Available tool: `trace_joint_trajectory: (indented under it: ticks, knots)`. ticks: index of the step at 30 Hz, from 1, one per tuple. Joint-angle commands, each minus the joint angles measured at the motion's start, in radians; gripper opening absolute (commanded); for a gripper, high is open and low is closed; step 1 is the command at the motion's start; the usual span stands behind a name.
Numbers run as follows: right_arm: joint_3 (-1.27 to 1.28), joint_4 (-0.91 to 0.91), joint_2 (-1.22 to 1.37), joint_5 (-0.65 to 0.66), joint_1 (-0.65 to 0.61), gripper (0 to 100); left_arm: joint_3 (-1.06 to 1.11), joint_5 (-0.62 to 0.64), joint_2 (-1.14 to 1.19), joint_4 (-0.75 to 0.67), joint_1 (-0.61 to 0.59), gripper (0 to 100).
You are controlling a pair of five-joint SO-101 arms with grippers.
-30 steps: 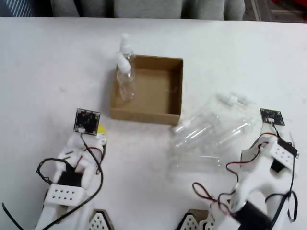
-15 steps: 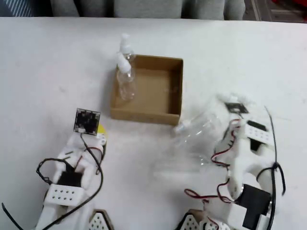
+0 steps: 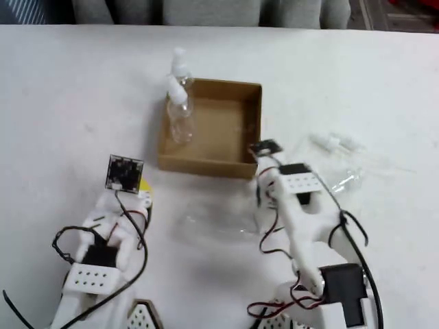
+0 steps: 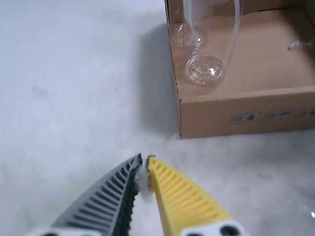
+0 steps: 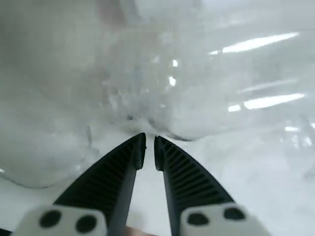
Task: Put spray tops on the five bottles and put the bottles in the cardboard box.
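Left pincer: closed on a small white piece. Brown cardboard box ahead, two clear standing bottles inside, tops cut off. Right pincer: nearly closed, empty; blurred clear loose bottles just ahead, number indistinct.

You're at a plain white surface with grey chair backs lined along its far edge, probably an office or meeting room.

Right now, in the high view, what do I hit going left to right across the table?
left arm → two capped bottles standing at the box's left side → cardboard box → right arm → clear bottles lying on the table
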Motion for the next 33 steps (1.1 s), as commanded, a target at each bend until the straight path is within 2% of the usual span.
trace_joint_trajectory:
  ticks: [1, 6, 10, 15, 17, 20, 23, 28, 33]
  knots:
    - [-0.037, 0.012, -0.022, -0.014, -0.044, 1.5, 0.002, -0.011, -0.024, 0.002, -0.010, 2]
    - [-0.034, 0.107, -0.143, 0.025, 0.058, 1.5, -0.005, -0.012, -0.024, -0.008, -0.013, 2]
    - [-0.017, 0.140, -0.237, 0.094, 0.242, 1.5, -0.011, -0.041, -0.039, -0.002, -0.016, 3]
    - [0.078, 0.022, -0.260, 0.176, 0.470, 1.5, 0.006, -0.423, -0.116, 0.002, -0.102, 11]
    - [0.123, -0.027, -0.266, 0.201, 0.536, 1.5, 0.008, -0.454, -0.147, 0.037, -0.108, 14]
    - [0.169, -0.064, -0.266, 0.245, 0.602, 1.5, -0.038, -0.431, -0.206, 0.176, -0.081, 14]
    - [0.193, -0.076, -0.262, 0.276, 0.616, 1.5, -0.149, -0.548, -0.245, 0.350, -0.038, 14]
    - [0.209, -0.119, -0.260, 0.278, 0.618, 1.5, -0.420, -0.652, -0.186, 0.660, 0.154, 14]
    - [0.210, -0.140, -0.260, 0.276, 0.639, 1.5, -0.717, -0.760, 0.039, 0.922, 0.349, 14]
